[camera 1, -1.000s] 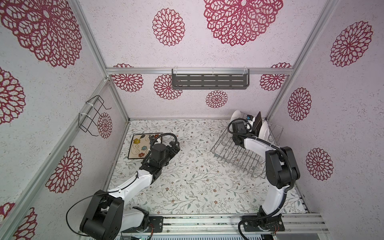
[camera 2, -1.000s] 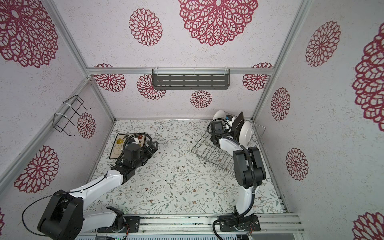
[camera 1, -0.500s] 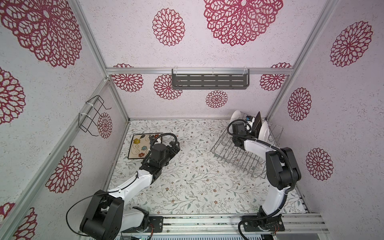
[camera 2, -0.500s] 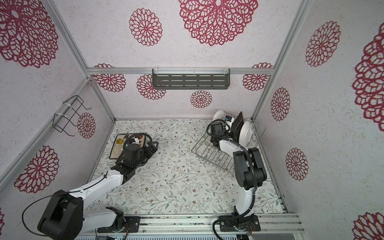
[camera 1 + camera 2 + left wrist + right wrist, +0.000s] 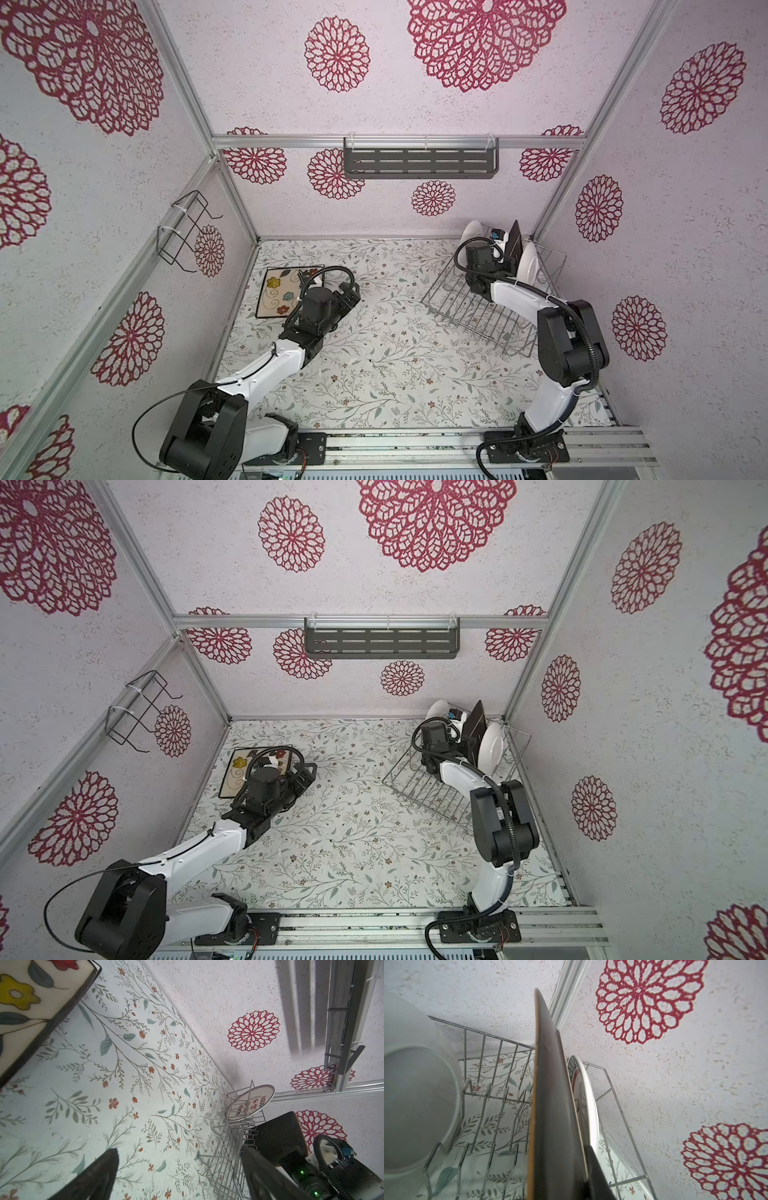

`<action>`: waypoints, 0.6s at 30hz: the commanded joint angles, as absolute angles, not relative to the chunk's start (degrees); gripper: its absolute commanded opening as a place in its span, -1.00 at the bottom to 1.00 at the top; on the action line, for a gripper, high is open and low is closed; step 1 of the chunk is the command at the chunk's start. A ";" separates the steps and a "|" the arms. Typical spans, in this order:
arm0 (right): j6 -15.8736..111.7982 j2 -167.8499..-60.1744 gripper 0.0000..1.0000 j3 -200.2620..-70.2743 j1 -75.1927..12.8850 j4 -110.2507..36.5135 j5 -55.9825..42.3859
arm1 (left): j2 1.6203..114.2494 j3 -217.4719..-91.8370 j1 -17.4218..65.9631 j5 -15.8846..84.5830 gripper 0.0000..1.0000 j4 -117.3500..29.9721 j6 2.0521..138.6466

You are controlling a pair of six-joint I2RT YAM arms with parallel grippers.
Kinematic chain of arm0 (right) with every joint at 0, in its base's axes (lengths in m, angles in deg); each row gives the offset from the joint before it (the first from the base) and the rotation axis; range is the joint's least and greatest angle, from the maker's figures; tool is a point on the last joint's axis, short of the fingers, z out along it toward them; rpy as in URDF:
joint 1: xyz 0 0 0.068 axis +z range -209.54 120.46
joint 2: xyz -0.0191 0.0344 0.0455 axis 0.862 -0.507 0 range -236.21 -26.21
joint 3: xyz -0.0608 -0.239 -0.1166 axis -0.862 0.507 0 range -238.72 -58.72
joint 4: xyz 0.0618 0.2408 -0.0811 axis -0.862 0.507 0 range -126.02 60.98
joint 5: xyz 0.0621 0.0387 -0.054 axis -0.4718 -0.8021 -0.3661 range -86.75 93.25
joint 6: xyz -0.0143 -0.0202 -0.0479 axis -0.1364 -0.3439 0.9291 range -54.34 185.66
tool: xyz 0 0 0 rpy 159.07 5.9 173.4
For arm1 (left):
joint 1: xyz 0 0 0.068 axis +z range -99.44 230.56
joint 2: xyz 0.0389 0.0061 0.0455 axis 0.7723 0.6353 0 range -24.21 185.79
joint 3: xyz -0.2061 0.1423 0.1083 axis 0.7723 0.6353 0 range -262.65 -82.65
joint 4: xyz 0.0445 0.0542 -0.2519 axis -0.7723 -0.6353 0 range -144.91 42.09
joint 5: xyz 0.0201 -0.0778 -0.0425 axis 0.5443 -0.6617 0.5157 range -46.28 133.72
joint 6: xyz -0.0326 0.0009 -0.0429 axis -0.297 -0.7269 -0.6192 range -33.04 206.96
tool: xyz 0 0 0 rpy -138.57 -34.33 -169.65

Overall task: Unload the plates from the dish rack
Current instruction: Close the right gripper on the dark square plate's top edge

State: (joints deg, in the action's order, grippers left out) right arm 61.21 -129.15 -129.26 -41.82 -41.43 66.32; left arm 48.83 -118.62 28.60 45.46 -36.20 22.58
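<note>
In a top view the right gripper pinches the dark plate standing in the dish rack; its wrist view shows a white plate close beside, so lifting needs a straight pull; the left wrist view shows the left gripper spread.

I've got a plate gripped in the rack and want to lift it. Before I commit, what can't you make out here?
Grip of the right gripper: the right wrist view shows one finger; the dark square plate hides the other.
The round plate behind it: face mostly covered by that plate, same view.
The white plate alongside: blurred and cut by the frame edge.
The flowered plate: the left arm covers a corner in both top views.
</note>
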 commanded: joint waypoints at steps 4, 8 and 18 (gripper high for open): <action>65.66 -122.03 -1.00 -130.25 -40.99 -50.48 72.91 | 48.15 -120.19 28.32 44.77 0.95 -36.33 22.53; 66.86 -121.70 -1.00 -130.21 -40.86 -52.18 73.47 | 47.87 -120.18 28.33 44.78 0.95 -36.56 22.58; 71.67 -119.73 -1.00 -128.51 -39.88 -60.39 74.66 | 47.16 -120.10 28.37 45.13 0.95 -37.08 22.87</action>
State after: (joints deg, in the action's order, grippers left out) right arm 68.67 -125.69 -126.66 -40.40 -48.75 67.85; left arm 48.35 -118.69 28.60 45.41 -36.64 22.38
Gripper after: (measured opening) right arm 0.172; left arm 0.974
